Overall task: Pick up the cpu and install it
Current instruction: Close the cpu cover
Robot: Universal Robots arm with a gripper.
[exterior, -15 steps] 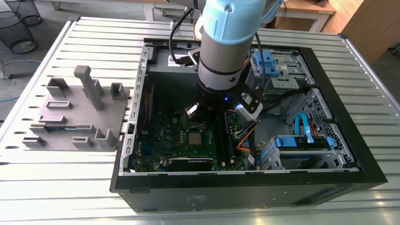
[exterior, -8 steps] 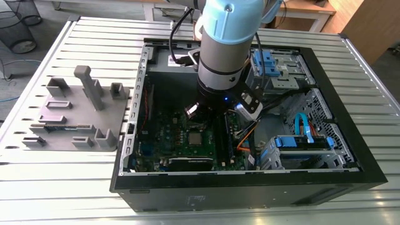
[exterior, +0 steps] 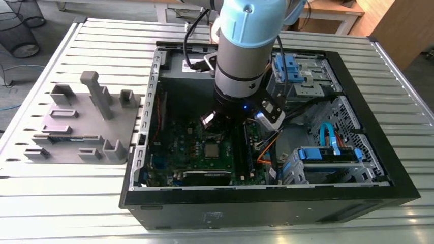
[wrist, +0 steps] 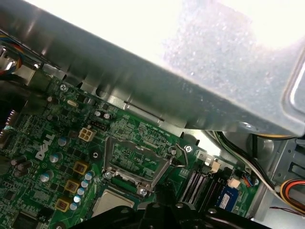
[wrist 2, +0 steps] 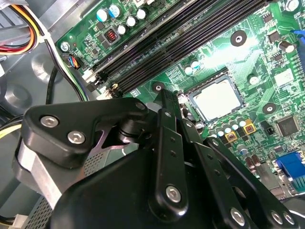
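Silver-topped cpu (wrist 2: 218, 98): small flat square chip, lying flat in its socket on the green motherboard (wrist 2: 267, 57). Nothing rests on it and nothing grips it.

Black gripper (wrist 2: 170, 101): linkage bars and screw heads crowd the foreground of the second wrist view. It hangs over the board just beside the socket, apart from the chip. The claw is pressed together. Nothing is seen in it.

Silver socket frame (wrist: 136, 160): hinged, swung up off the chip, with a wire lever at its side.

Black memory slots (wrist 2: 190, 33): long parallel rows on the board near the socket.

Pale blue and grey arm (exterior: 244, 51): reaches down from above into the open case.

Black computer case (exterior: 271, 201): lies on its side with the panel off. Blue drive brackets (exterior: 326, 155) sit at the exterior view's right, and orange cables (exterior: 265, 147) run between them and the board.

Grey fixture tray (exterior: 81, 127): holds upright blocks and pockets, and stands at the exterior view's left, just beside the case.

Slatted metal table (exterior: 81, 203): bears the case and the tray.
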